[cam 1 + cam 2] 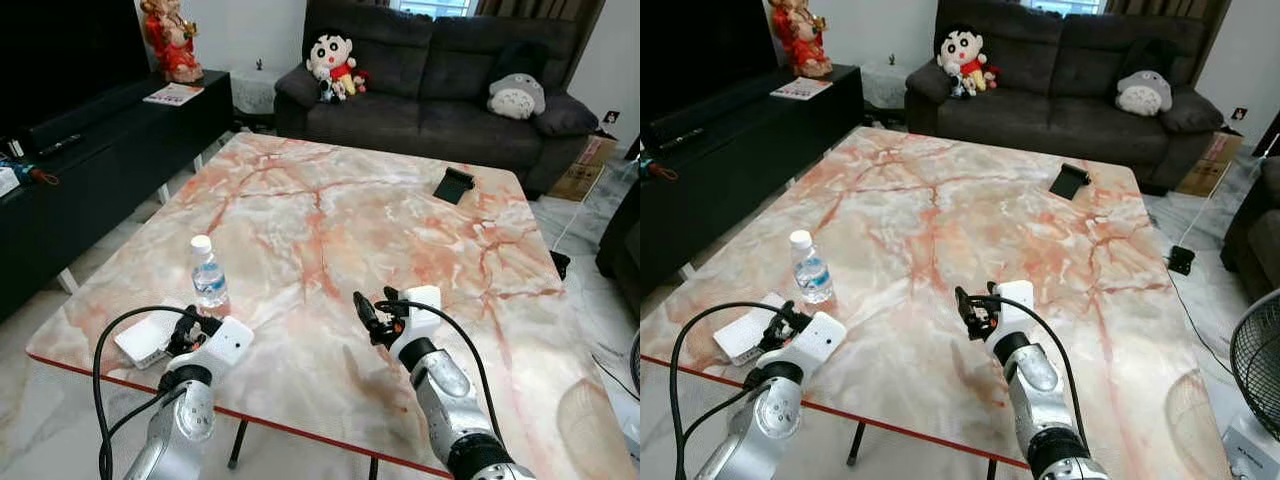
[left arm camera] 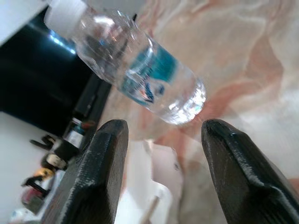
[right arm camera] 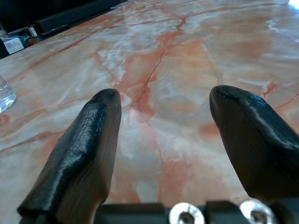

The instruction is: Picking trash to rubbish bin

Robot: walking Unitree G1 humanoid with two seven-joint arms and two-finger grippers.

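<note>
Marble in pink and white tops the table (image 1: pixel 330 200). Near its left corner lies a flat white box (image 1: pixel 147 338), and the left gripper (image 2: pixel 161 140) hovers over it, fingers apart, aimed at the clear water bottle (image 1: pixel 208 276) standing upright just beyond. Further right, the right gripper (image 3: pixel 163 112) hangs low over bare marble, fingers spread. A black phone stand (image 1: pixel 453 185) sits far right.

White box (image 1: pixel 145 338) partly behind left gripper (image 1: pixel 188 331); fan (image 1: pixel 1255 365) cut by frame edge
</note>
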